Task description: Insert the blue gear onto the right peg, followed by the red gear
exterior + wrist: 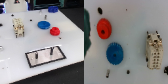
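Observation:
In the exterior view the blue gear [43, 24] lies flat on the white table, with the smaller red gear [55, 32] just beside it, toward the exterior view's right and nearer the camera. The grey plate with black border [57, 56] lies near the front. On it stand two dark pins, the right peg [50, 50] and its twin [38, 55]; both are bare. The wrist view looks down from high on the red gear [103, 28] and the blue gear [114, 53], lying apart. No gripper fingers show in either view.
A beige blocky object [18, 26] stands on the table at the exterior view's left of the gears; it also shows in the wrist view [153, 50]. A dark green shape [86, 30] sits at the wrist picture's edge. Dark clutter lines the table's far edge.

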Tool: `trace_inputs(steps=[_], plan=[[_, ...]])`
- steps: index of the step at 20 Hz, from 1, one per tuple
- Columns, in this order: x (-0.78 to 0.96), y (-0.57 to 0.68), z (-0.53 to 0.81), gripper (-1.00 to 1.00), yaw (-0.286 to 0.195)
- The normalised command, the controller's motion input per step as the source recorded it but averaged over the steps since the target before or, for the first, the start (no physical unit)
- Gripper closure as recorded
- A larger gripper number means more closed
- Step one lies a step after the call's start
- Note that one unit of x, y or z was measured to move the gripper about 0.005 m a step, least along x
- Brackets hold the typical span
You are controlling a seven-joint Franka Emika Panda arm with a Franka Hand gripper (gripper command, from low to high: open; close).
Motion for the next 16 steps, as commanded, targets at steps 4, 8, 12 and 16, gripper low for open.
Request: trace_inputs(steps=[4, 8, 12, 16], plan=[[-0.59, 0.52, -0.15, -1.00, 0.000], [-0.57, 0.55, -0.15, -1.00, 0.000], [-0.55, 0.52, -0.24, -1.00, 0.000], [-0.52, 0.44, -0.36, -1.00, 0.000]])
